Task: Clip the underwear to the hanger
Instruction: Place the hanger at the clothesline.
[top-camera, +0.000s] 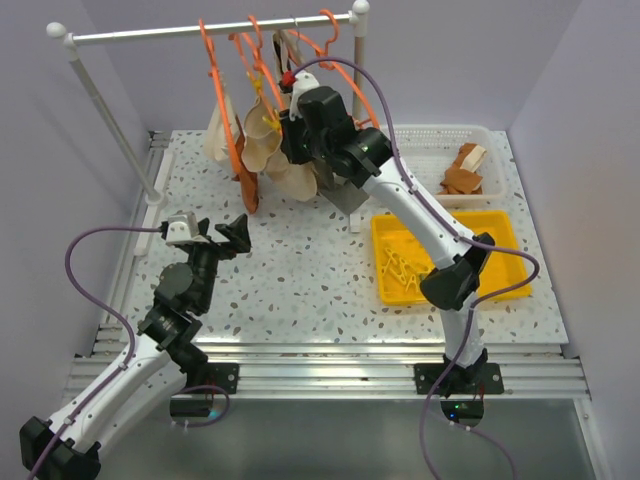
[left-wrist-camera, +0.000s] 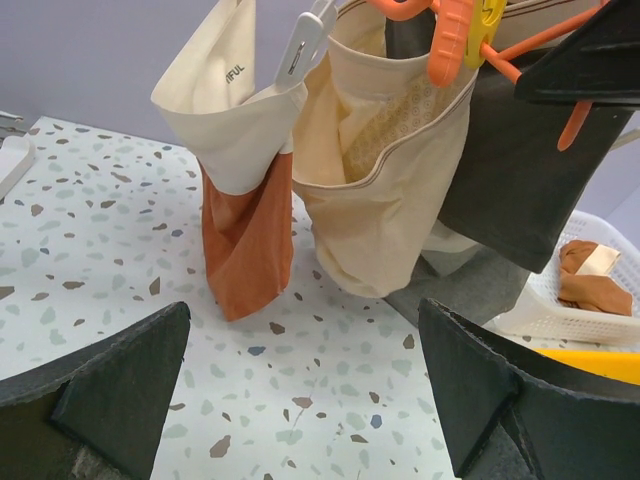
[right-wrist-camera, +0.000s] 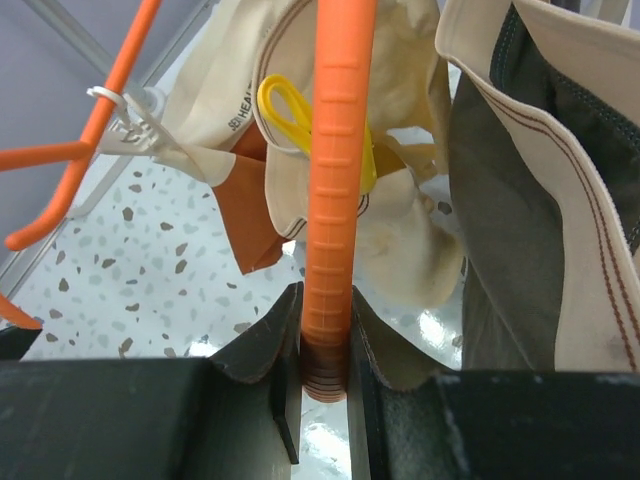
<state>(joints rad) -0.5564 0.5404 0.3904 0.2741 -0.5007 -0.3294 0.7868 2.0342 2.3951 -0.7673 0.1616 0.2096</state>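
The pale cream underwear (top-camera: 268, 150) hangs under the rail among several orange hangers. In the left wrist view the underwear (left-wrist-camera: 385, 190) is held at its top edge by a yellow peg (left-wrist-camera: 490, 20). My right gripper (right-wrist-camera: 325, 340) is shut on the orange hanger's bar (right-wrist-camera: 335, 180), with the underwear (right-wrist-camera: 400, 230) and a yellow peg (right-wrist-camera: 285, 110) right behind it. From above, the right gripper (top-camera: 292, 135) is up against the hanging clothes. My left gripper (top-camera: 215, 232) is open and empty, well above the table, pointing at the clothes (left-wrist-camera: 300, 390).
A rust-orange cloth (left-wrist-camera: 245, 240) and a dark grey garment (left-wrist-camera: 510, 170) hang beside the underwear. The white rail (top-camera: 200, 30) stands at the back. A yellow tray (top-camera: 500, 235) holds pegs, and a white basket (top-camera: 440, 135) holds brown cloths at the right.
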